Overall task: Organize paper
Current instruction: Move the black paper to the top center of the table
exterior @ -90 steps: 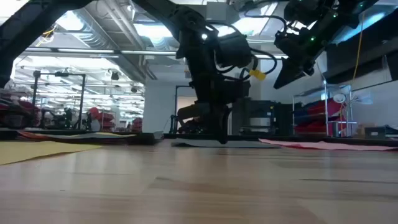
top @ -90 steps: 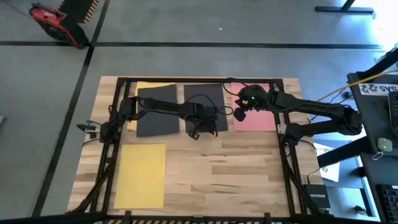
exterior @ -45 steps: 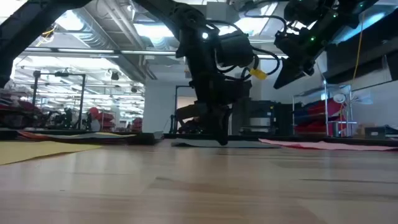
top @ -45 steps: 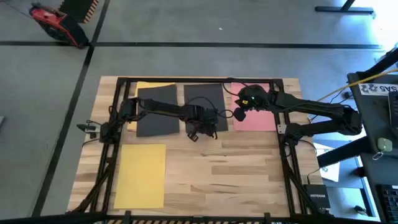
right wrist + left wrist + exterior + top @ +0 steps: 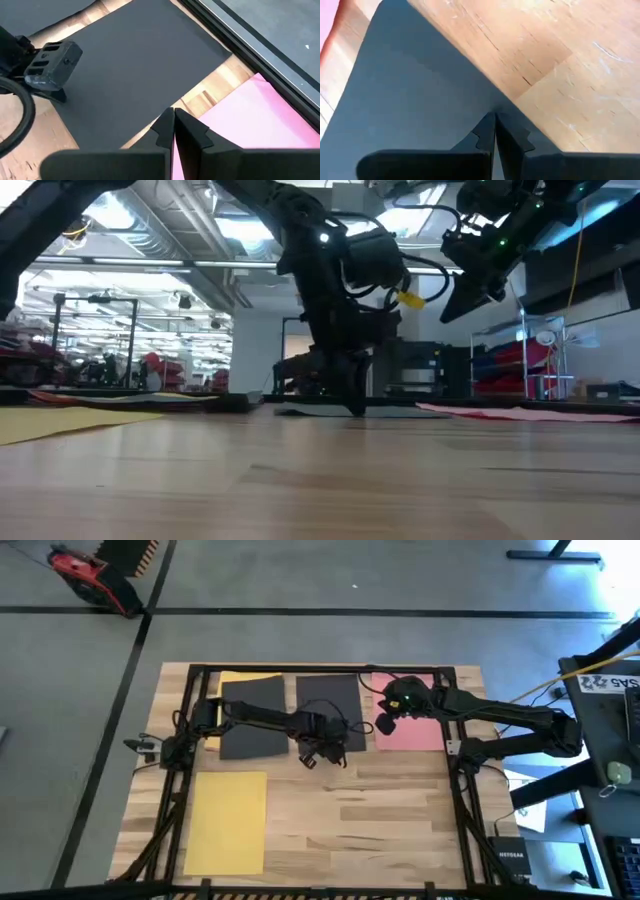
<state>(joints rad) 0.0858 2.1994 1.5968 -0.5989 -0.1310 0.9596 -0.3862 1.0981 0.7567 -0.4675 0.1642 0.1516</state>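
A black sheet (image 5: 328, 705) lies flat at the table's far middle. My left gripper (image 5: 322, 748) is shut with its tips down on the sheet's near edge. A second black sheet (image 5: 250, 718) lies to its left, overlapping a yellow sheet (image 5: 245, 680). A pink sheet (image 5: 410, 725) lies flat at the far right, and another yellow sheet (image 5: 228, 820) at the near left. My right gripper (image 5: 383, 723) is shut and empty. It hangs well above the gap between the middle black sheet and the pink sheet (image 5: 250, 120). My left gripper presses its shut fingertips (image 5: 487, 125) down on the middle black sheet just inside its near edge (image 5: 470, 107). The fingers come from above, slanting down, and in the low view their tips (image 5: 355, 408) reach the sheet. The sheet lies flat on the table.
A dark metal frame (image 5: 320, 668) runs along the table's far edge and down both sides. Bare wood (image 5: 360, 820) covers the near middle and near right. Cables and equipment stand beyond the table's right edge (image 5: 600, 740).
My left gripper has edged slightly toward the table's left edge, its tips staying low on the black sheet.
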